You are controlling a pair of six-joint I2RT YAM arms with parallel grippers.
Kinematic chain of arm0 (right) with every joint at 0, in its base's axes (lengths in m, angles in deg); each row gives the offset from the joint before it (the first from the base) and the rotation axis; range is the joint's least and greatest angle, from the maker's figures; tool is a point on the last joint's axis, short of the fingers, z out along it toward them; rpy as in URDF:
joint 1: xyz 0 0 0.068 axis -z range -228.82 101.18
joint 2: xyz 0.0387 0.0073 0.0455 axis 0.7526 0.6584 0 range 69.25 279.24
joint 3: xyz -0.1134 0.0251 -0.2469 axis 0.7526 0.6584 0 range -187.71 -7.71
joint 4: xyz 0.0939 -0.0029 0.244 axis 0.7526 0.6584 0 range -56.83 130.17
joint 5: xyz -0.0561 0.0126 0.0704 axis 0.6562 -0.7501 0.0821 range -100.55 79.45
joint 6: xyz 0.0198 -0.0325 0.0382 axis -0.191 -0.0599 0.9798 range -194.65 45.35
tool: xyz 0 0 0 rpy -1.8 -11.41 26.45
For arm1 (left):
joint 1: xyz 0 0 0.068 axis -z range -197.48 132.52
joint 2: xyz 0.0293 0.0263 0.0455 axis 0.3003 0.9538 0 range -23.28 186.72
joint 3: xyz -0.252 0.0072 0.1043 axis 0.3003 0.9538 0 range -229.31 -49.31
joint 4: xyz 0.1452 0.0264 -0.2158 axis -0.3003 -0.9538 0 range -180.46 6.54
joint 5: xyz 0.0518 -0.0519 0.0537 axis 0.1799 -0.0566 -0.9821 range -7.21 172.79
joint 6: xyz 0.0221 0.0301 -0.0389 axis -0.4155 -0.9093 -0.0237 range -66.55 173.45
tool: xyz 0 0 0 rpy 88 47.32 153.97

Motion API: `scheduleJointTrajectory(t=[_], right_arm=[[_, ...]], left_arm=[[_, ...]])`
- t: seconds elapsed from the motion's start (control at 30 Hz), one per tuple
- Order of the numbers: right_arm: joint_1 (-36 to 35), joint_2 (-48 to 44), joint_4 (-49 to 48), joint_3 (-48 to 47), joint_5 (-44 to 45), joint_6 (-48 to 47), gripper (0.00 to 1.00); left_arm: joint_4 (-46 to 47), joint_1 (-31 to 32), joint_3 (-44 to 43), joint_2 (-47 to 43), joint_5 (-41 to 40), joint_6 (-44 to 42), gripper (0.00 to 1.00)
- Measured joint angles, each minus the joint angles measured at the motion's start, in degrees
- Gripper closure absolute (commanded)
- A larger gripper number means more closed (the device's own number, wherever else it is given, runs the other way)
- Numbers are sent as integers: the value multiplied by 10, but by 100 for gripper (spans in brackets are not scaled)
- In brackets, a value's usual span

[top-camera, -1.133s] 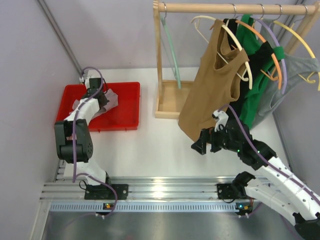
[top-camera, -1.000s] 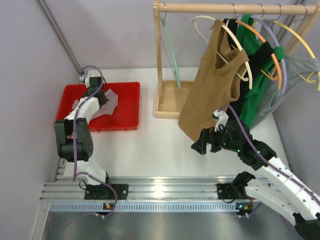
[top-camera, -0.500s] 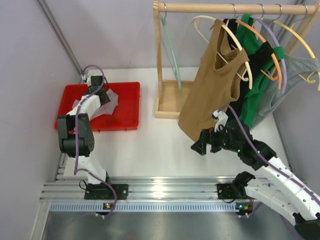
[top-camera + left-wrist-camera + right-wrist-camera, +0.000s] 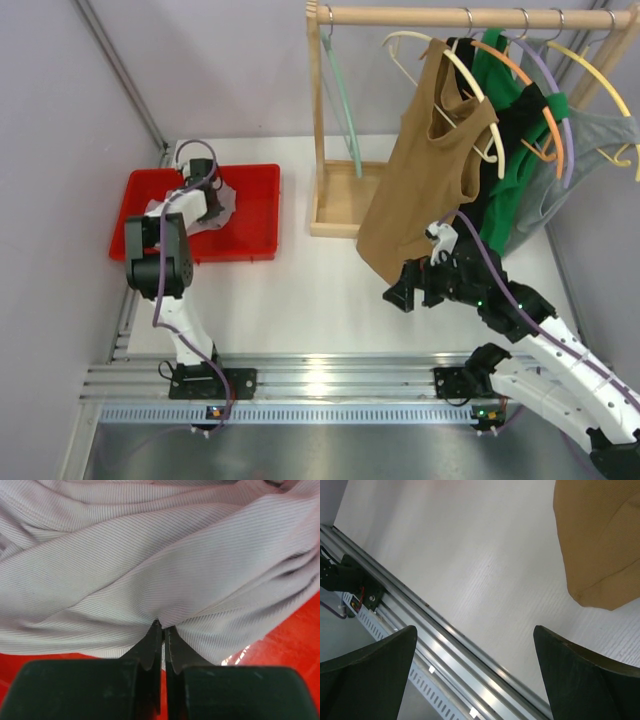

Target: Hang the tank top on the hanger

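The pale mauve tank top point(image 4: 229, 203) lies crumpled in a red tray point(image 4: 252, 220) at the back left. My left gripper point(image 4: 209, 207) is down in the tray, shut on a fold of the tank top point(image 4: 150, 565); in the left wrist view the jaws point(image 4: 163, 628) pinch ribbed fabric between them. The mint-green hanger point(image 4: 342, 95) hangs bare at the left end of the wooden rail point(image 4: 400, 15). My right gripper point(image 4: 400, 291) is open and empty, low over the table below a tan-brown top point(image 4: 425, 170); its jaws point(image 4: 475, 630) stand wide apart.
The rail also carries a cream hanger point(image 4: 470, 80) with the tan-brown top point(image 4: 600, 540), plus orange and purple hangers with green, black and grey garments point(image 4: 520, 160). The rack's wooden base point(image 4: 335, 215) stands mid-table. Aluminium rails point(image 4: 320, 385) run along the near edge.
The left arm's elbow has swung right and toward the tray while its gripper stays on the fabric there. The right arm has not moved.
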Motion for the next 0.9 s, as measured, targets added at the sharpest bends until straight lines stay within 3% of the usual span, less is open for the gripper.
scheduleJointTrajectory(t=[0.17,0.57,0.73,0.9], right_arm=[[0,-3,0,0,-1,0,0],[0,18,-1,0,-5,0,0],[0,27,-1,-1,-5,-3,0],[0,38,-1,-3,-2,-6,0]], left_arm=[[-7,5,15,-58,8,-9,100],[-16,107,44,-384,0,-30,100],[-51,157,23,-430,-17,-40,100],[-84,240,-55,-444,-45,-64,100]])
